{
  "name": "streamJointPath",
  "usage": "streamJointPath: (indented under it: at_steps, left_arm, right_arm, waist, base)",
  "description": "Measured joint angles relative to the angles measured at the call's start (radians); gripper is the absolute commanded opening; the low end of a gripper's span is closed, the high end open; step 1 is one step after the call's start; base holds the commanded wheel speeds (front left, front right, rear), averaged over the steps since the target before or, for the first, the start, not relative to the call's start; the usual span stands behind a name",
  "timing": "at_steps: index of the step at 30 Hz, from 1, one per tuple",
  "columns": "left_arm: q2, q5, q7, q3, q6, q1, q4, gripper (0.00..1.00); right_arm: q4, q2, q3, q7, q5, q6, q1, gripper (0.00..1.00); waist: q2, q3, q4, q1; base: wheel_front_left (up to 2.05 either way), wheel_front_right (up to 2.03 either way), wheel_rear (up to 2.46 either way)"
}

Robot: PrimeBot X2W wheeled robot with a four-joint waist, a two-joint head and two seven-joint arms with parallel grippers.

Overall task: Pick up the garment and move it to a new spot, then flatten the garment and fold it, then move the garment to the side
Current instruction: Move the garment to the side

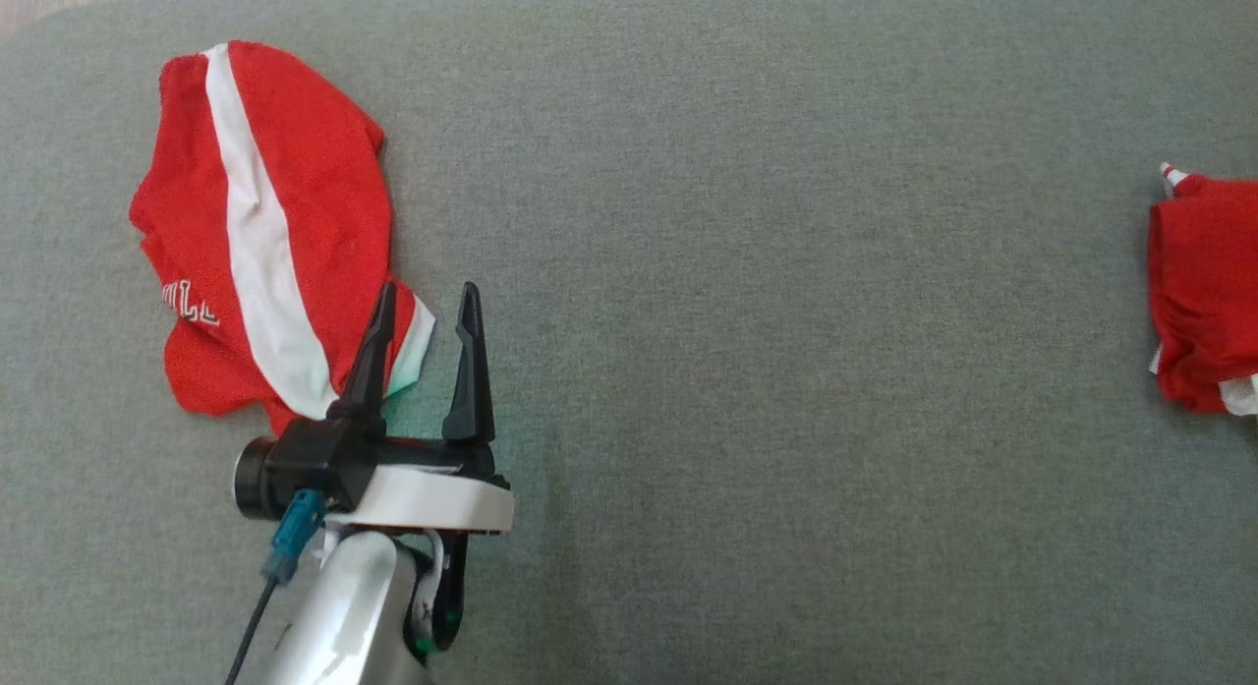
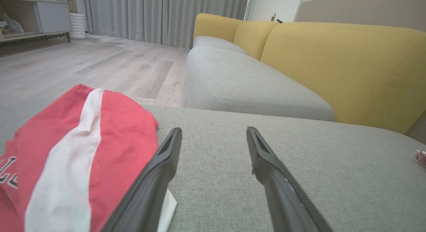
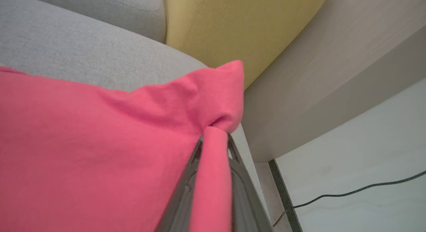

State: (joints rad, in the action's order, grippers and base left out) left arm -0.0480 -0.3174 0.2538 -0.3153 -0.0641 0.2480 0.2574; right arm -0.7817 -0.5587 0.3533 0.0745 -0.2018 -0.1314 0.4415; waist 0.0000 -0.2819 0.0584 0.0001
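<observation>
Grey woven upholstery, a broad sofa seat (image 1: 786,390), carries everything. The striped garment (image 1: 265,223) lies crumpled on it just ahead and to the left of the left claw (image 1: 429,292), with its near white-edged corner right at the claw's left finger.

It looks like thin jersey, red with a white band and some lettering. I judge it light and limp, sure to sag and bunch when lifted, and more likely to cling to the rough seat than to slide. A hem or a corner seems the best hold, pinched shallowly so that only one layer is caught. The near corner is the closest one.

The left claw stands wide with nothing in it, low over bare seat. The right claw (image 3: 216,138) is clamped on a fold of red cloth (image 3: 100,142), which spreads to that claw's left across the seat. This is probably the second red garment (image 1: 1204,292), heaped far to the right of the left claw, though I cannot match them for certain.

Ahead and to the right of the left claw rise yellow back cushions (image 2: 349,69). To its left lie a pale wood floor (image 2: 100,62) and grey curtains (image 2: 159,15). A dark cable (image 3: 349,192) trails to the right of the right claw.
</observation>
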Motion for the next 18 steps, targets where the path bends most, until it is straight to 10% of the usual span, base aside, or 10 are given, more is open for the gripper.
streamJointPath:
  at_steps: [12, 14, 18]
  left_arm:
    - [0.000, 0.011, 0.000, 0.006, 0.002, 0.000, -0.006, 1.00]
    - [0.000, 0.011, 0.000, 0.006, 0.002, 0.000, -0.004, 1.00]
    - [0.000, 0.011, 0.000, 0.006, 0.002, 0.000, -0.002, 1.00]
  right_arm:
    - [-0.045, -0.003, 0.036, 0.044, -0.084, 0.000, 0.053, 0.00]
    - [-0.046, -0.002, 0.048, 0.050, -0.098, 0.000, 0.063, 0.98]
    - [-0.035, 0.027, 0.057, 0.095, -0.099, 0.000, 0.075, 1.00]
  waist:
    - [0.0000, -0.011, 0.005, -0.0001]
    - [0.0000, -0.009, 0.007, 0.0000]
    - [0.0000, 0.005, 0.008, -0.0001]
  base:
    - [0.00, 0.00, 0.00]
    - [0.00, 0.00, 0.00]
    - [0.00, 0.00, 0.00]
